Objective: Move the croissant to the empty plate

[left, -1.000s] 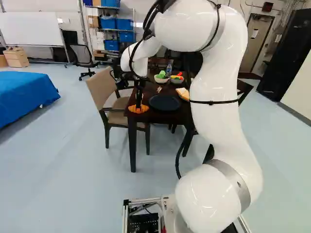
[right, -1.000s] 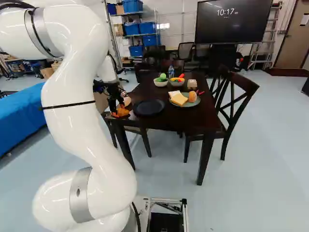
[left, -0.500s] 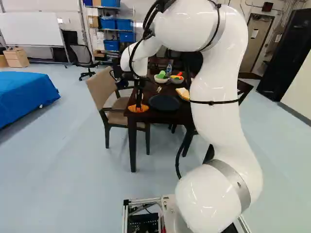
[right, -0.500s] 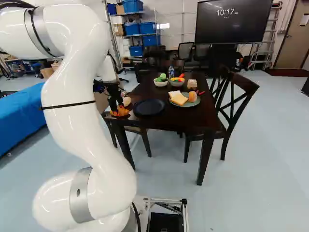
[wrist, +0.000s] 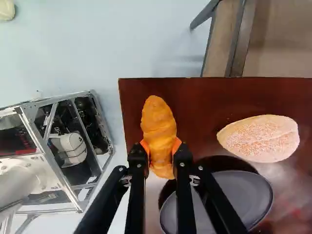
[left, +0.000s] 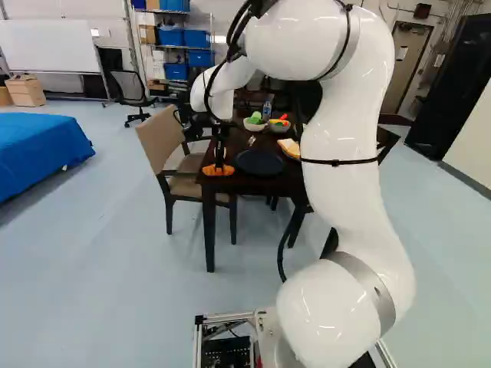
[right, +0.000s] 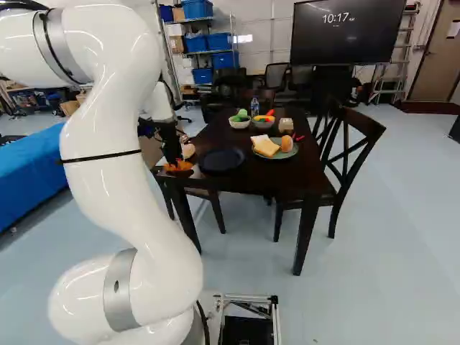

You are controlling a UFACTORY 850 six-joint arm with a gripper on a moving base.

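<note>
My gripper (left: 219,159) is at the near left corner of the dark table in the left base view, down at the orange-brown croissant (left: 214,171). In the wrist view the gripper (wrist: 160,147) has an orange pad pressed to each side of the croissant (wrist: 158,119), so it is shut on it. The croissant points lengthwise out ahead of the fingers, over the table's corner. Whether it touches the tabletop I cannot tell. A dark round plate (right: 222,159) lies bare just beside it, partly behind a finger in the wrist view.
An oval sprinkled bread piece (wrist: 261,139) lies near the plate. Farther back stand a plate (right: 284,152) with bread slices and a bun, two bowls (right: 239,123) of toy food and a bottle (right: 254,107). A beige chair (left: 165,142) stands against the table's left side.
The fingers have closed in on the croissant from both sides. Croissant and gripper have shifted only slightly in the base views. The base has not moved.
</note>
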